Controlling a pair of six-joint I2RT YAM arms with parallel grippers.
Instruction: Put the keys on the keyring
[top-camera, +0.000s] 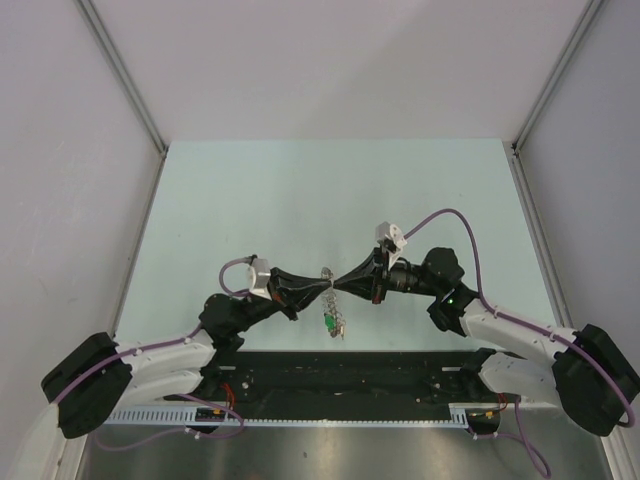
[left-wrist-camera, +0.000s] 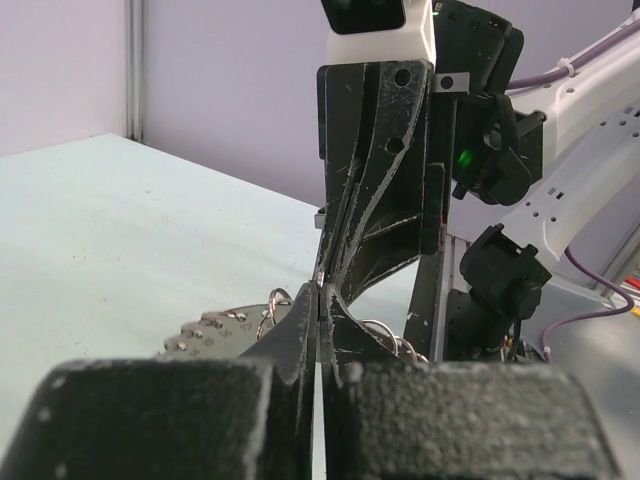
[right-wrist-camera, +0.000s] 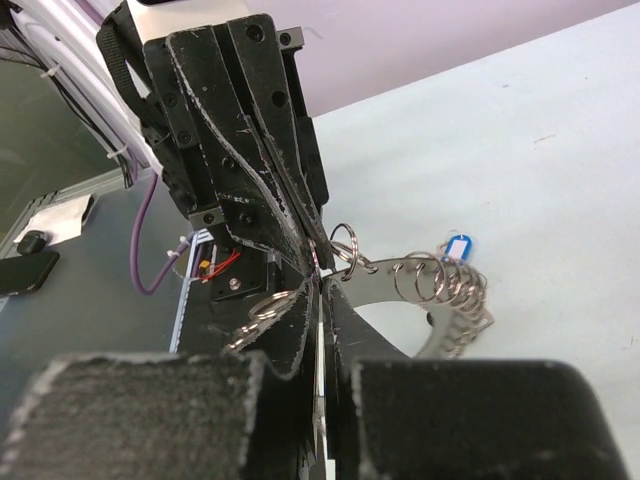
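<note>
**A:** Both arms are nose to nose above the desk (top-camera: 300, 190), and the keyring (right-wrist-camera: 400, 272) hangs in the air right where their tips meet.

**B:** The left pincer (left-wrist-camera: 320, 305) is clamped tight, pads together on a thin bright edge. I read that as the ring's band.

**A:** The right pincer (right-wrist-camera: 319, 292) is closed as well, with a silvery sliver pinched between its pads. Ring edge or key blade, I can't tell from here.

**B:** Here's the geometry that matters. From above, the ring shows edge-on, its flat face square across the line of the two arms. The bunch and the green tag (top-camera: 328, 323) dangle below it, toward the arm bases.

**A:** So neither arm is nearer. Both are right at it, one from each side.

**B:** From the right wrist, the band curves away to the right of the tips, fringed with small wire loops (right-wrist-camera: 445, 290). There's a blue tag (right-wrist-camera: 456, 247) just beyond them.

**A:** Threaded on, or only lying behind? I can't tell. And I don't see a black-tagged key at all.

**B:** My guess is that any threading has to happen right at that pinch point. One side steadies the ring while the other works along the band.
</note>
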